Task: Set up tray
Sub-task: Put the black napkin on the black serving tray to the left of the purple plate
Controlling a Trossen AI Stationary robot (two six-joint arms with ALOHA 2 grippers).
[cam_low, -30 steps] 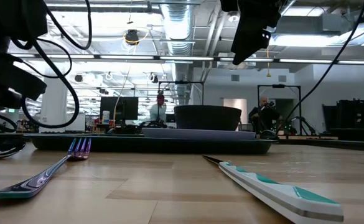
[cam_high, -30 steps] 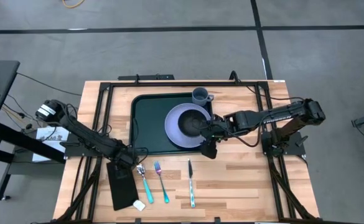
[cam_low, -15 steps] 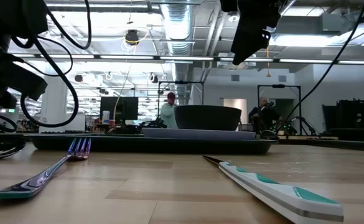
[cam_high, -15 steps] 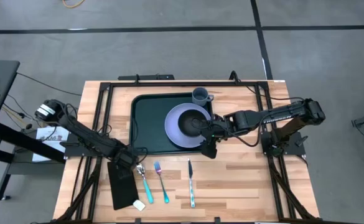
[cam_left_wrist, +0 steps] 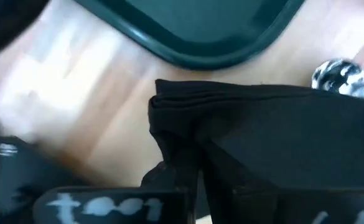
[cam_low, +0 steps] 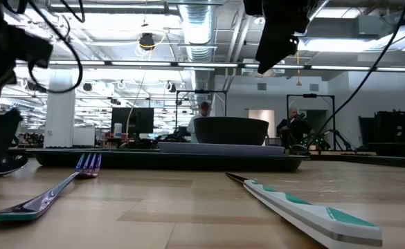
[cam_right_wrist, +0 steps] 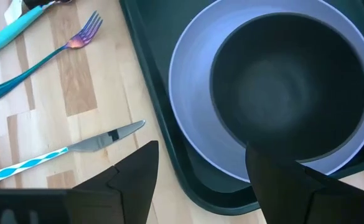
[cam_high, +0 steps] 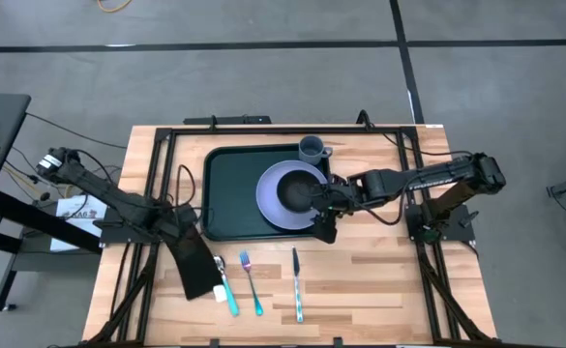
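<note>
The dark green tray [cam_high: 234, 198] lies on the far middle of the table. A lavender plate [cam_high: 275, 184] with a black bowl [cam_high: 298, 194] sits on its right half, and a grey mug [cam_high: 312, 149] stands at its far right corner. My left gripper [cam_high: 183, 232] is off the tray's near left corner, shut on the black napkin [cam_high: 198, 268]. My right gripper [cam_high: 323, 228] hangs open above the tray's near right corner, beside the bowl [cam_right_wrist: 287, 81], touching nothing. Spoon [cam_high: 223, 286], fork [cam_high: 251, 282] and knife [cam_high: 297, 284] lie near the table's front. My left gripper [cam_left_wrist: 191, 183] pinches the black napkin at its far end [cam_left_wrist: 188, 149], where several folded layers show. The fingers come in from the table's left, slanting down. The napkin trails from the fingers toward the near edge, its near end [cam_high: 205, 288] on the table.
Black frame rails run along the table's left [cam_high: 157, 184] and right [cam_high: 413, 184] sides. Bare wood [cam_high: 379, 280] lies right of the knife. The tray's left half [cam_high: 226, 188] is uncovered. People show in the room beyond the table in the low view.
My left gripper has moved toward the table's left and far edges, and its arm has swung out left. The napkin it holds has slid toward the far edge and turned, so it now lies slanted beside the spoon. My right gripper has kept still.
</note>
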